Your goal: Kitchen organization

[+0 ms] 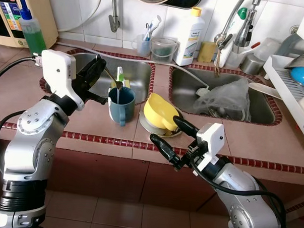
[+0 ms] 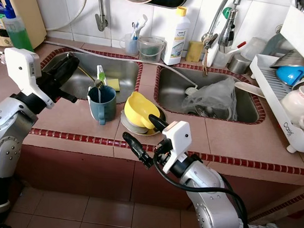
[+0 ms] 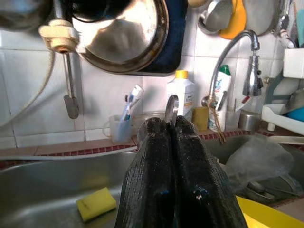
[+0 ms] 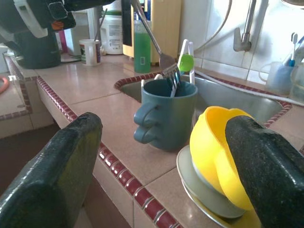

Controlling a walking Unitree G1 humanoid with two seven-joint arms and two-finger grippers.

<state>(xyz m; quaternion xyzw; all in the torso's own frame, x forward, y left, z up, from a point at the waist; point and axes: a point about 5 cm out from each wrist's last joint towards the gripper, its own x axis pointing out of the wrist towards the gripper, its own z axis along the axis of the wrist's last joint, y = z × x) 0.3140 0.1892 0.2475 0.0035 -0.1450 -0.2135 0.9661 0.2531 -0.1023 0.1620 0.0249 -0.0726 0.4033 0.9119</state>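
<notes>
Left eye view: the left gripper (image 1: 99, 66) pinches what looks like a fork (image 4: 156, 45) above the blue mug (image 1: 120, 104). The right gripper (image 1: 167, 136), fingers wide apart, is near the yellow bowl (image 1: 159, 112).

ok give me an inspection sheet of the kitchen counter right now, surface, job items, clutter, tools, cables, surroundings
Surface: tiled counter with red trim, two steel sinks set in.
Job's things: blue mug holding cutlery; fork with its tines at the mug's rim; yellow bowl tilted on a grey plate.
Clutter: yellow sponge in the left sink; plastic bag in the right sink; white bottle; green soap bottle; toothbrush cup.
Grippers: left tool shut on the fork's handle; right tool open, near the bowl.
Cables: black cable along the left arm.
Surroundings: dish rack at right; pan hanging on the wall.
</notes>
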